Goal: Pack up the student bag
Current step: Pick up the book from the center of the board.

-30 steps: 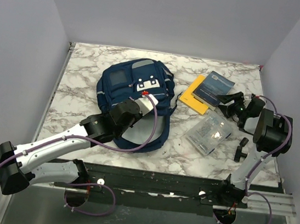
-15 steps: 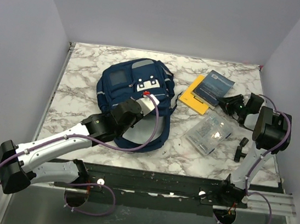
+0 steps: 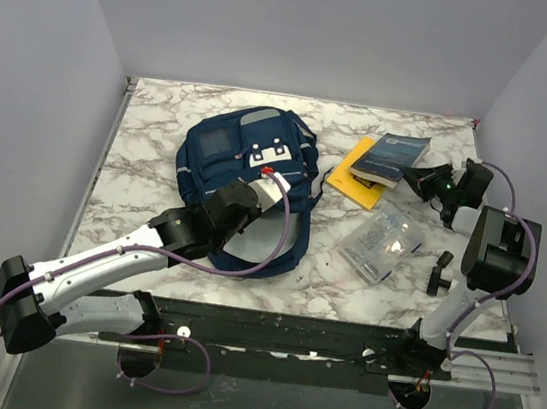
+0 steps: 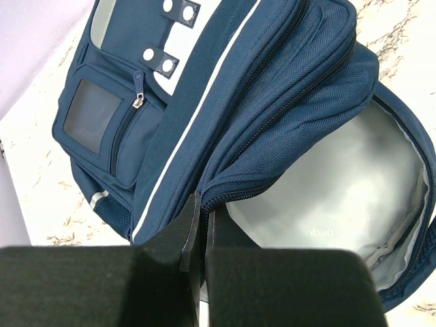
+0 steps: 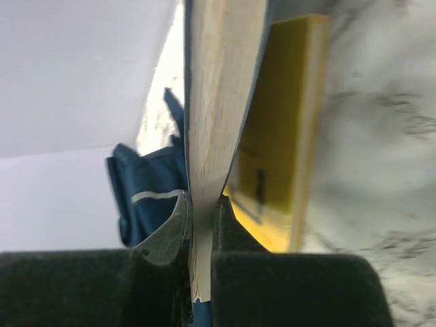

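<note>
The student bag (image 3: 245, 150) is a navy backpack lying on the marble table (image 3: 154, 118), left of centre. Its main compartment is held open, showing pale grey lining (image 4: 340, 197). My left gripper (image 3: 272, 182) (image 4: 203, 204) is shut on the zipper edge of the bag's (image 4: 225, 102) opening. A dark blue book (image 3: 393, 152) lies tilted on a yellow book (image 3: 349, 182) at the right. My right gripper (image 3: 424, 178) (image 5: 202, 201) is shut on the blue book's page edge (image 5: 221, 102), with the yellow book (image 5: 283, 143) beside it and the bag (image 5: 143, 197) behind.
A clear plastic pouch (image 3: 382, 241) with small items lies in front of the books. A small black object (image 3: 439, 273) sits near the right arm's base. The table's right edge runs close behind the right gripper.
My right gripper has closed on the blue book's edge and risen, tipping the book up. The left arm and bag have stayed put.
</note>
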Robot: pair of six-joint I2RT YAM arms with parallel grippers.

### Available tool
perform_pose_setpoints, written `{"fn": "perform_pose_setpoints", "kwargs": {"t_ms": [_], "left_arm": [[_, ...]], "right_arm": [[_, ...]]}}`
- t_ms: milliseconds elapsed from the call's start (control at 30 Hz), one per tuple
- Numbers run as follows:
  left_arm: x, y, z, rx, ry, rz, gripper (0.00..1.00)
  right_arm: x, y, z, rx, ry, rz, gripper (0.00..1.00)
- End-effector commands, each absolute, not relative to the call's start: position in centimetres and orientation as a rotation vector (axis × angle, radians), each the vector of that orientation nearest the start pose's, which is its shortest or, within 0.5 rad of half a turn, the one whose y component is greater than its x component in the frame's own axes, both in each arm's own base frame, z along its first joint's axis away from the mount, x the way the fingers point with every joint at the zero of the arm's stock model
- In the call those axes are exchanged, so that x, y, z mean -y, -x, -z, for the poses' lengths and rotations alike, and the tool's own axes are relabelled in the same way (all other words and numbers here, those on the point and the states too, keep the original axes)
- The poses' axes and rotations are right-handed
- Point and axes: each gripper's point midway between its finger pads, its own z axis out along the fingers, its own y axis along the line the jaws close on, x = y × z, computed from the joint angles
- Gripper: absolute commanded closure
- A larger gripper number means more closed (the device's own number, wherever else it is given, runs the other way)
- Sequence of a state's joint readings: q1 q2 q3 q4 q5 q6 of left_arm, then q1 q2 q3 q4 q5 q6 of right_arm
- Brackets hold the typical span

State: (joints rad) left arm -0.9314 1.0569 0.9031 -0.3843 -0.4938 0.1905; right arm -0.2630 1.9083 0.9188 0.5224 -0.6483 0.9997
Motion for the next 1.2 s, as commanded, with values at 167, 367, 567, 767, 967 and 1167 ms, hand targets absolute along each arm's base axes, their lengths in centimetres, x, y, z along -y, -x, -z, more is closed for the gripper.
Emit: {"fn": "perform_pose_setpoints", "kwargs": {"t_ms": [167,367,567,767,967,1167], "left_arm": [[18.9,-26.7,-24.2,-1.831,-0.714,-0.077,1.0],[19.1,-26.5,-24.4,-1.827,-0.715,-0.051,1.0],[18.9,-26.3,-24.9,-1.817,-0.709,-0.04,1.0],[19.2,-26.2,-25.0,-1.818,-0.714,-0.019,1.0],[19.3,-26.2,-24.6,-1.826,-0.719,-0.021,1.0],[19.5,-26.3,-24.2,-1.836,-0.732,-0.026,1.0]], "right_arm": [[-3.9,-43.8,-17.7,-1.832,-0.682,-1.267,1.0],[-4.0,-42.1,-15.3,-1.969,-0.656,-1.221,1.0],[-2.5,-40.9,-12.8,-2.124,-0.65,-1.003,1.0],[-1.8,-42.3,-10.2,-2.291,-0.582,-0.974,1.0],[-1.4,-45.1,-7.7,-2.335,-0.567,-1.053,0.97],[0.2,-46.5,-5.0,-2.379,-0.61,-1.035,0.86]]}}
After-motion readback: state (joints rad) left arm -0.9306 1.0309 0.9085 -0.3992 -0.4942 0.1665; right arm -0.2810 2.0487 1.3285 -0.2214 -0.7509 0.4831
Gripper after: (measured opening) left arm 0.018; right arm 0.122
